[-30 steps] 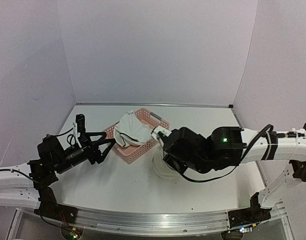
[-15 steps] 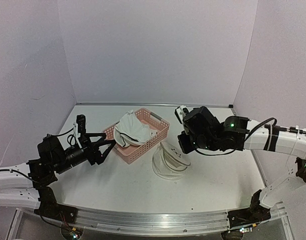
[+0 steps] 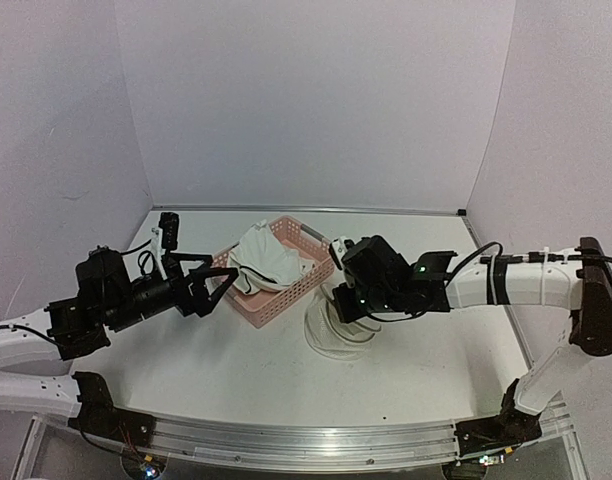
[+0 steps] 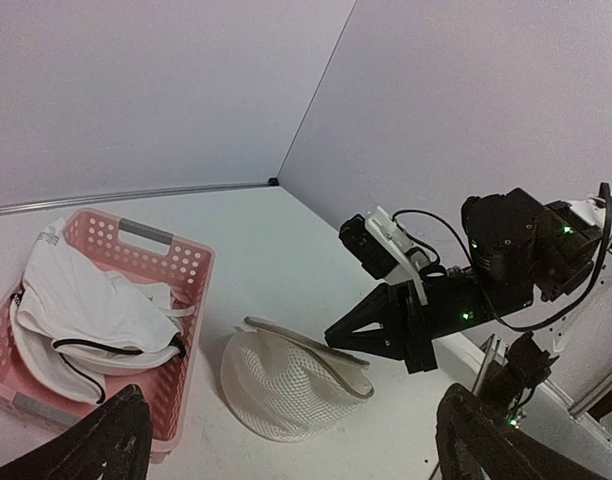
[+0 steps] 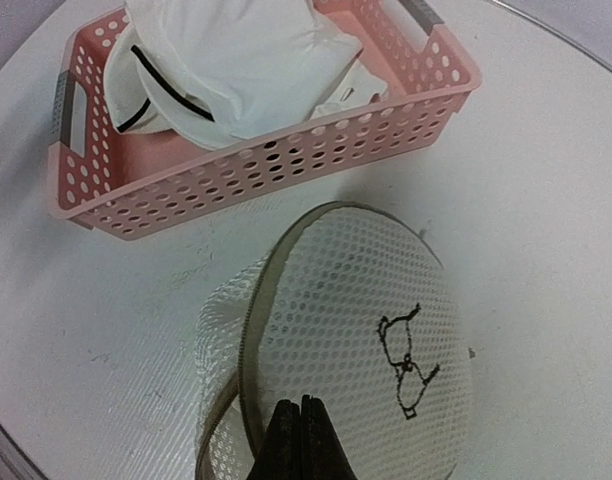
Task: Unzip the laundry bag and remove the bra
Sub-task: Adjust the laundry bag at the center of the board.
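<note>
The laundry bag (image 3: 336,335) (image 4: 286,385) (image 5: 356,320) lies on the table beside the basket, a white mesh dome with its zip rim parted and the lid with the black logo tilted up. My right gripper (image 3: 338,308) (image 4: 331,333) (image 5: 301,405) is shut, its tips at the near edge of that lid; nothing shows between them. The bra (image 3: 264,258) (image 4: 86,310) (image 5: 226,60), white with dark edging, is piled in the pink basket (image 3: 286,298) (image 4: 191,300) (image 5: 286,160). My left gripper (image 3: 224,285) (image 4: 294,400) hangs open left of the basket, holding nothing.
The pink slotted basket stands just behind and left of the bag. Walls close the table at the back and on both sides. The table's metal front rail (image 3: 306,440) runs along the near edge.
My right arm came down onto the bag's lid and its jaws then closed. My left gripper opened wider and rose a little toward the basket.
</note>
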`<action>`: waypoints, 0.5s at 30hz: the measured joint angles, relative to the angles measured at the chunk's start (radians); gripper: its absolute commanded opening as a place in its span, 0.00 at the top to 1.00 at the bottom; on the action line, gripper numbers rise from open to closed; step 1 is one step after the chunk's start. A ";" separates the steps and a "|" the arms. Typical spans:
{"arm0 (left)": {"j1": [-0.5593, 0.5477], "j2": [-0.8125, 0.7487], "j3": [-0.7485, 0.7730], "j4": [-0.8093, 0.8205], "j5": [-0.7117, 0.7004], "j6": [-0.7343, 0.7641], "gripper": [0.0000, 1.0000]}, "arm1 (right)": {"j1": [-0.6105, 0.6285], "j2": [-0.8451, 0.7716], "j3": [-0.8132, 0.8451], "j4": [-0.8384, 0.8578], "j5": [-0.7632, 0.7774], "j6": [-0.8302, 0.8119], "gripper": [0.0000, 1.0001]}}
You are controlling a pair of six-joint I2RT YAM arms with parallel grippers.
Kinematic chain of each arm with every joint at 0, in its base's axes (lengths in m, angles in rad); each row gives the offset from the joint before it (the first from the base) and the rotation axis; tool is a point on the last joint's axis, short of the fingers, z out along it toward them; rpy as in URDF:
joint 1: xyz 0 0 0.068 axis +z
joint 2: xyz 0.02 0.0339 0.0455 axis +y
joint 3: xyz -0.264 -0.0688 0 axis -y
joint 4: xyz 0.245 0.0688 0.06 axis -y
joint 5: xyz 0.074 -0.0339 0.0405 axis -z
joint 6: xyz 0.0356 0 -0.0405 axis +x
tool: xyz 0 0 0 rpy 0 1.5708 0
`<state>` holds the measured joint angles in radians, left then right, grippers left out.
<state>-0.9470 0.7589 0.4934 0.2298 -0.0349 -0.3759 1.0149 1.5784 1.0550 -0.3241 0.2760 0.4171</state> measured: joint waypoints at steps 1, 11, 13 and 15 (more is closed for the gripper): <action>0.000 0.010 0.014 -0.023 -0.006 0.000 0.01 | 0.000 0.008 -0.003 0.011 -0.012 0.003 1.00; 0.000 0.067 0.077 -0.159 -0.029 0.000 0.01 | 0.000 0.085 -0.063 0.144 -0.158 0.058 1.00; 0.000 0.067 0.077 -0.169 -0.030 0.000 0.01 | 0.000 0.106 -0.085 0.172 -0.183 0.075 1.00; 0.000 0.067 0.077 -0.178 -0.030 0.000 0.00 | 0.000 0.130 -0.105 0.196 -0.203 0.090 1.00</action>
<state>-0.9470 0.8261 0.5709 0.0521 -0.0650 -0.3763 1.0149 1.7084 0.9497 -0.1284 0.0734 0.5068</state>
